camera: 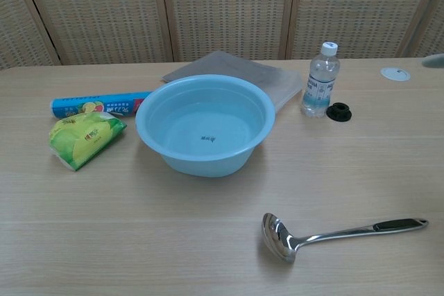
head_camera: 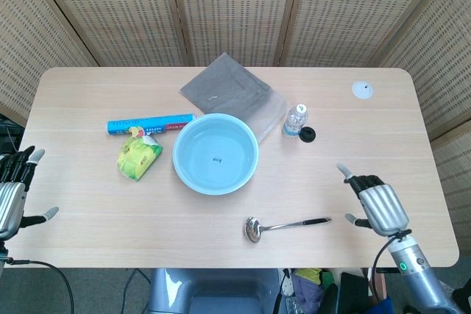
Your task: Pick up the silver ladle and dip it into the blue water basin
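Note:
The silver ladle lies flat near the table's front edge, bowl to the left and black-tipped handle pointing right; the chest view shows the ladle too. Behind it and to the left stands the blue water basin, seen from the chest as the basin holding water. My right hand hovers just right of the handle's end, fingers apart and holding nothing; only a blurred fingertip of it shows at the right edge of the chest view. My left hand hangs off the table's left edge with spread, empty fingers.
Left of the basin lie a blue roll and a green packet. A grey cloth lies behind it. To its right stand a water bottle and a black cap. A white disc sits far right.

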